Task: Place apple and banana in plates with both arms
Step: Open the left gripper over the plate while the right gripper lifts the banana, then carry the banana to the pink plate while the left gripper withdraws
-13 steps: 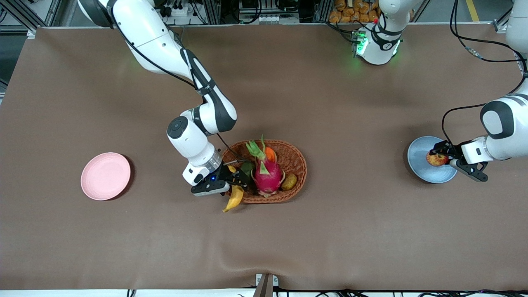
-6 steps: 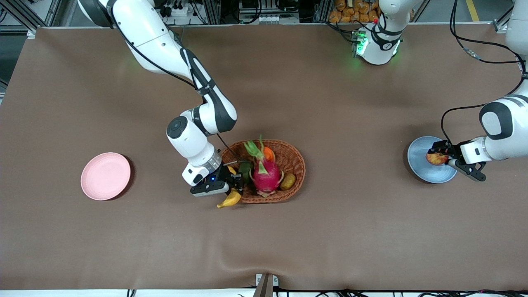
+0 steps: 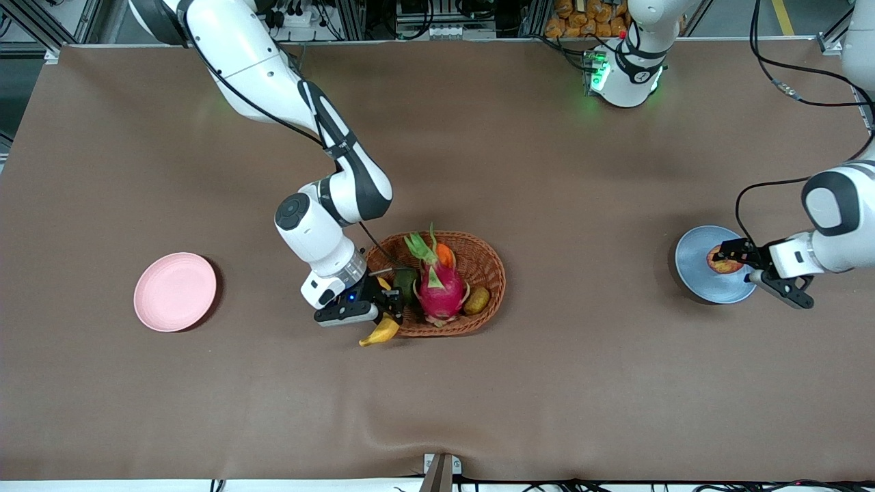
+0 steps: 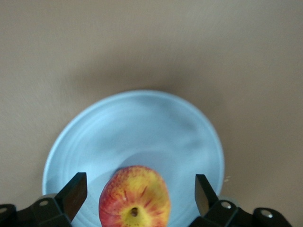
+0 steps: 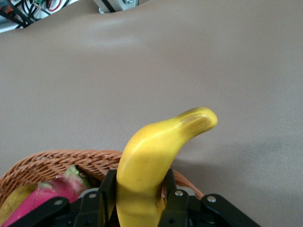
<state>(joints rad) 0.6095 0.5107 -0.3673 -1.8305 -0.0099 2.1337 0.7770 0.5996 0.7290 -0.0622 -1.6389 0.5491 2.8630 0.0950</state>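
Right gripper [image 3: 388, 309] at basket [image 3: 489, 256] rim nearest right arm's end, fingers clamped on banana [image 3: 380, 333], tip over table. Left gripper [image 3: 733, 258] over blue plate [image 3: 697, 270], jaws spread wide, holding nothing; apple [image 4: 135, 198] rests on plate between fingers. Pink plate [image 3: 175, 292] bare.

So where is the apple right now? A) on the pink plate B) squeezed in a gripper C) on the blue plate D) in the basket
C: the apple sits on the blue plate, and the left gripper stands open around it, its fingers clear of the fruit.
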